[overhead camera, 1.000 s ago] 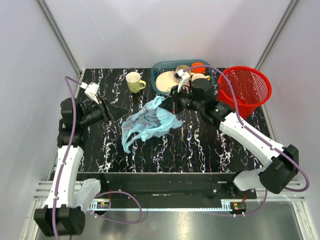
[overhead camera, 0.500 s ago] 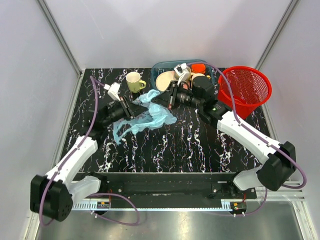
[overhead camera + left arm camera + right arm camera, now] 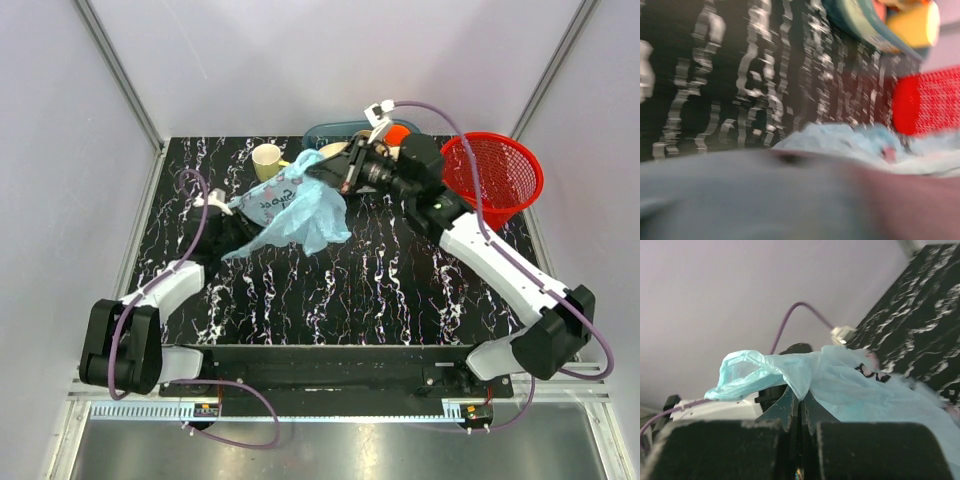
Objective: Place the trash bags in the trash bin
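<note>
The trash bag [image 3: 292, 205], thin light-blue plastic with pink and dark prints, hangs spread above the table's back middle. My right gripper [image 3: 328, 176] is shut on its upper right part. In the right wrist view the closed fingertips [image 3: 801, 397] pinch a fold of the bag [image 3: 855, 385]. My left gripper [image 3: 232, 216] is at the bag's left edge, partly covered by it. The left wrist view is blurred, with a grey mass across its lower half and the bag [image 3: 840, 142] just beyond. The red mesh trash bin [image 3: 492, 178] stands upright at the back right, also visible in the left wrist view [image 3: 930, 100].
A teal dish tray [image 3: 322, 134] holding a plate and cups sits at the back, just behind the right gripper and left of the bin. A yellow mug [image 3: 266, 161] stands behind the bag's left part. White walls enclose the table.
The right gripper has lifted the bag off the table, up and toward the back. The left arm came down at the bag's left side.
</note>
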`<action>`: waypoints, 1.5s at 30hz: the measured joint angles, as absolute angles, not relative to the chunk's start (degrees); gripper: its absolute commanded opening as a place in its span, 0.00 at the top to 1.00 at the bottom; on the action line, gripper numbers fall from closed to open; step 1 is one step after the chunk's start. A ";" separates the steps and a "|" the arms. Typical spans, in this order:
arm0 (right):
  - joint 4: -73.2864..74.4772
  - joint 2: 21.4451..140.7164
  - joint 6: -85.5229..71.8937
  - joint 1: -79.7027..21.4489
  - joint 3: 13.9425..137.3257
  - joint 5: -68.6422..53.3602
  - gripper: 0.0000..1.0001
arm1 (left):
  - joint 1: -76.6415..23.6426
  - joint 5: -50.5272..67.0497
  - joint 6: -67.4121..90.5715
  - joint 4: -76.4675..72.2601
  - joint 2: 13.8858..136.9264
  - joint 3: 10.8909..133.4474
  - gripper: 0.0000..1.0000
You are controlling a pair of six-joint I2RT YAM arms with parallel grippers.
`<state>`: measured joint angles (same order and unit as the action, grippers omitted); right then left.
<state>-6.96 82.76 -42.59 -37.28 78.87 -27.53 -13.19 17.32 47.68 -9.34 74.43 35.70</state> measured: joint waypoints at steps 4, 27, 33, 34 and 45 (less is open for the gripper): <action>-2.00 79.68 -41.06 -32.75 78.70 -24.29 1.00 | -6.81 15.86 42.89 -6.83 72.27 34.46 0.68; 1.56 79.35 -29.08 -31.40 60.31 -23.83 1.00 | -7.66 35.51 22.44 7.66 50.43 41.60 0.62; -1.23 81.97 -31.42 -31.51 60.31 -26.13 1.00 | -17.74 34.52 20.38 6.74 56.71 39.62 0.28; -1.21 82.19 -31.42 -31.51 60.31 -26.15 1.00 | -17.87 36.07 21.10 5.63 58.46 39.48 0.28; -0.27 81.95 -31.53 -31.51 58.78 -24.95 1.00 | -1.69 39.57 21.28 9.43 53.10 48.40 0.01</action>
